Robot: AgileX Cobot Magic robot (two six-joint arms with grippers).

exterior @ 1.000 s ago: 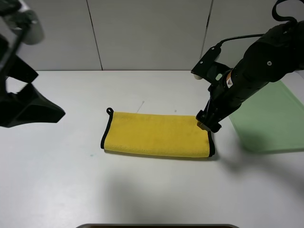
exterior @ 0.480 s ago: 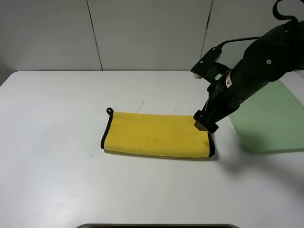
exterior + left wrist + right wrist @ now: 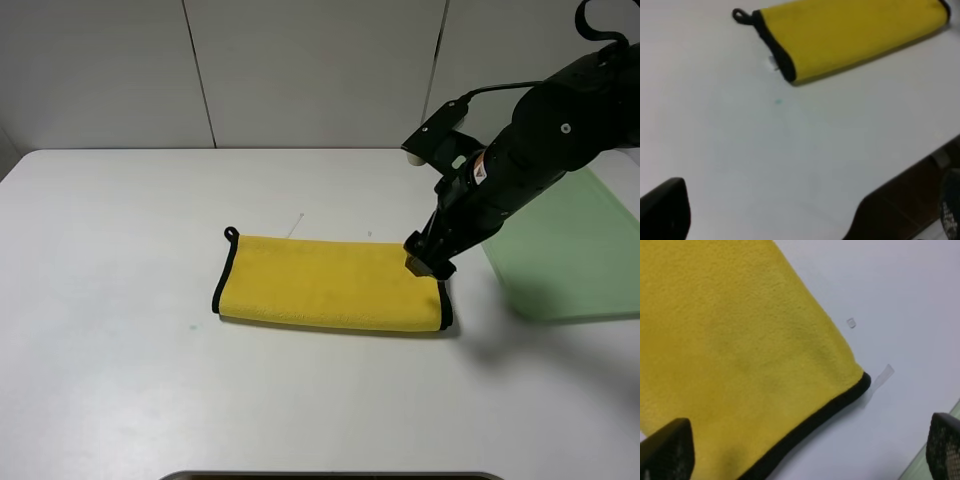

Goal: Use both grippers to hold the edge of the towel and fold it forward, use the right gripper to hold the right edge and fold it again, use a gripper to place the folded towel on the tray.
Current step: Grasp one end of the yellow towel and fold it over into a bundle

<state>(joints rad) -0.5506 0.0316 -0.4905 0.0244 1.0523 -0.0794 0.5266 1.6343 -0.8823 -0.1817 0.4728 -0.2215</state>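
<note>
The yellow towel (image 3: 330,283) with black trim lies folded once, flat on the white table, long side running left to right. My right gripper (image 3: 428,262) hovers just over its far right corner, jaws open and empty. In the right wrist view the towel's corner (image 3: 740,340) fills the picture between the spread fingertips (image 3: 667,450). The green tray (image 3: 570,250) lies to the right of the towel. My left gripper (image 3: 807,210) is out of the exterior high view; its wrist view shows the towel's left end (image 3: 840,35) far ahead, jaws open and empty.
The white table (image 3: 120,250) ends at its front edge (image 3: 330,476). A small black hanging loop (image 3: 231,234) sticks out at the towel's far left corner. Bits of clear tape (image 3: 883,375) lie on the table beside the towel's right corner.
The left arm has pulled back out of the exterior high view. The right gripper has edged slightly left over the towel's right end. The towel has not moved.
</note>
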